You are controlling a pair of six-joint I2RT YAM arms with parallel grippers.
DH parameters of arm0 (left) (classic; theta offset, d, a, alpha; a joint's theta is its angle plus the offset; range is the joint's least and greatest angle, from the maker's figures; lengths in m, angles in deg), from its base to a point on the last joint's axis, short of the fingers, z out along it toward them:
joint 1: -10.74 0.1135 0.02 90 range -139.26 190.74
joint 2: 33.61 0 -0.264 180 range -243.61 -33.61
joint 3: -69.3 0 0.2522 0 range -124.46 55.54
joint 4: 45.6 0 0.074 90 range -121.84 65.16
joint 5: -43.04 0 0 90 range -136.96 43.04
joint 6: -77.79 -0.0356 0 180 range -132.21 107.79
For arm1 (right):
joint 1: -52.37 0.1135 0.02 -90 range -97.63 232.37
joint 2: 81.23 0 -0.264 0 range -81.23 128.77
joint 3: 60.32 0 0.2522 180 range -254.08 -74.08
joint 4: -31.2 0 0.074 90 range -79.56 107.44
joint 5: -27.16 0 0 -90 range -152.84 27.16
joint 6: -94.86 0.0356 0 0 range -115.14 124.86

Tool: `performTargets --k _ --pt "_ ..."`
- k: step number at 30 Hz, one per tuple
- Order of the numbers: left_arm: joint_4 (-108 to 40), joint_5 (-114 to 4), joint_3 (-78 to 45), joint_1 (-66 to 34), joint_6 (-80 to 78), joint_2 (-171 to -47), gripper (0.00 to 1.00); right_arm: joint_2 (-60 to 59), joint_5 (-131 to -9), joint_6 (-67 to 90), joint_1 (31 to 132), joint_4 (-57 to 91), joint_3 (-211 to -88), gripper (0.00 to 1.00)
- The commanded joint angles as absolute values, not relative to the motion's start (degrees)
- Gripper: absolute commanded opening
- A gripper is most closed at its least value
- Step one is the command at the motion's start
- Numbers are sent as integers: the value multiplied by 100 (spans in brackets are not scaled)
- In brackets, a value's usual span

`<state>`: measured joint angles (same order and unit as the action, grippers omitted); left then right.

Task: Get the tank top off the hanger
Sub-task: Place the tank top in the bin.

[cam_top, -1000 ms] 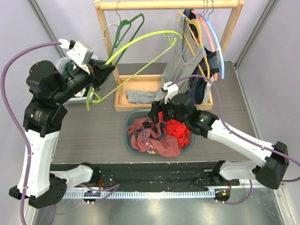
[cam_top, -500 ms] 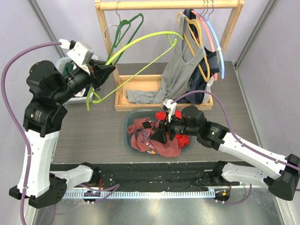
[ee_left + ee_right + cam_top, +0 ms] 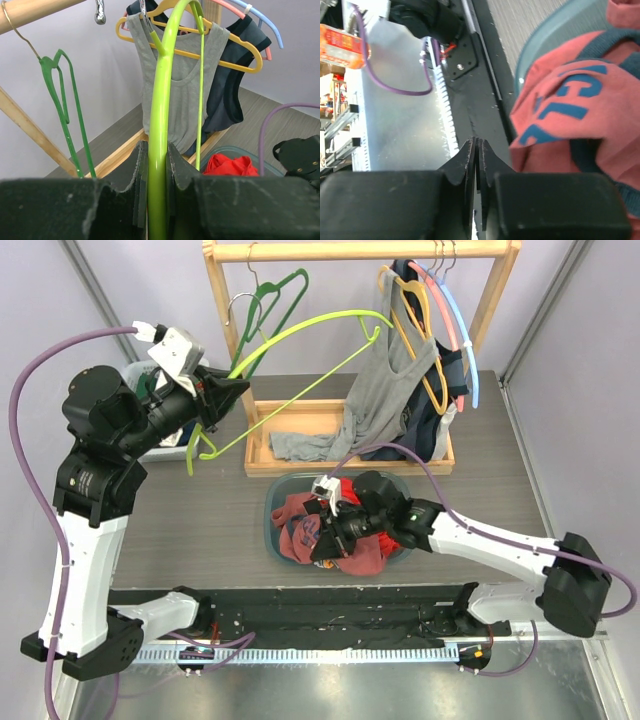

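Note:
My left gripper [image 3: 232, 388] [image 3: 159, 150] is shut on one arm of a lime green hanger [image 3: 300, 325] [image 3: 162, 90], held up and reaching toward the rack. A grey tank top [image 3: 375, 390] [image 3: 182, 100] hangs at that hanger's far tip, beside a yellow hanger [image 3: 420, 350]. I cannot tell which of the two carries it. Its hem trails onto the rack's wooden base [image 3: 300, 420]. My right gripper [image 3: 322, 540] [image 3: 477, 145] is shut on nothing. It sits low over the front left of a basket [image 3: 272, 502] [image 3: 545, 40] of clothes.
The wooden rack [image 3: 360, 250] also holds a dark green hanger [image 3: 265, 305], pink and blue hangers [image 3: 460, 320] and a navy garment [image 3: 440, 430]. A red top with blue letters [image 3: 580, 100] lies in the basket. The metal front rail [image 3: 395, 115] is close to the right gripper.
My right gripper has come away from the tank top's hem, moved forward and left over the basket, and closed empty. The left gripper and lime hanger have stayed put.

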<state>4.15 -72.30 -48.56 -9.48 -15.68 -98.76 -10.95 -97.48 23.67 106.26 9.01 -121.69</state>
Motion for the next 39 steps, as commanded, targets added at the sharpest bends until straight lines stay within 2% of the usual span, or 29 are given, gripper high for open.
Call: performTargets --k 1,4,13,17,24,29,30,31,32,34,35,39 --pt "130 -7324 -5063 -930 -1599 -9813 0 -715 -9564 2165 10423 1374 -12242 7" --pt "156 -7342 -5037 -930 -1625 -9778 0 -451 -9144 2086 10213 1506 -12155 1" --pt "253 -7429 -4993 -930 -1687 -9742 0 -230 -8157 1708 10071 1612 -12093 1" --pt "314 -7552 -4993 -930 -1687 -9742 0 -55 -8174 1725 10018 1717 -11917 1" --pt "464 -7921 -4941 -930 -1731 -9690 0 745 -8280 2498 10027 2930 -11030 1" --pt "578 -8124 -4747 -930 -1889 -9602 0 325 -8306 2622 10036 2791 -11072 2" --pt "587 -8150 -4704 -930 -1976 -9584 0 123 -8297 2587 10044 2642 -11177 8" --pt "630 -8185 -4668 -930 -2020 -9567 0 -253 -8297 2526 10053 2292 -11483 19" --pt "674 -8194 -4598 -930 -2056 -9540 0 -491 -8297 2395 10045 2080 -11677 39" --pt "718 -8203 -4510 -929 -2178 -9505 0 -861 -8323 2254 10053 1423 -12290 52" --pt "771 -8203 -4423 -930 -2223 -9470 0 -1202 -8402 2105 10062 1227 -12503 64" --pt "885 -8334 -4142 -930 -2363 -9330 0 -1715 -8561 1603 10062 94 -13585 76"
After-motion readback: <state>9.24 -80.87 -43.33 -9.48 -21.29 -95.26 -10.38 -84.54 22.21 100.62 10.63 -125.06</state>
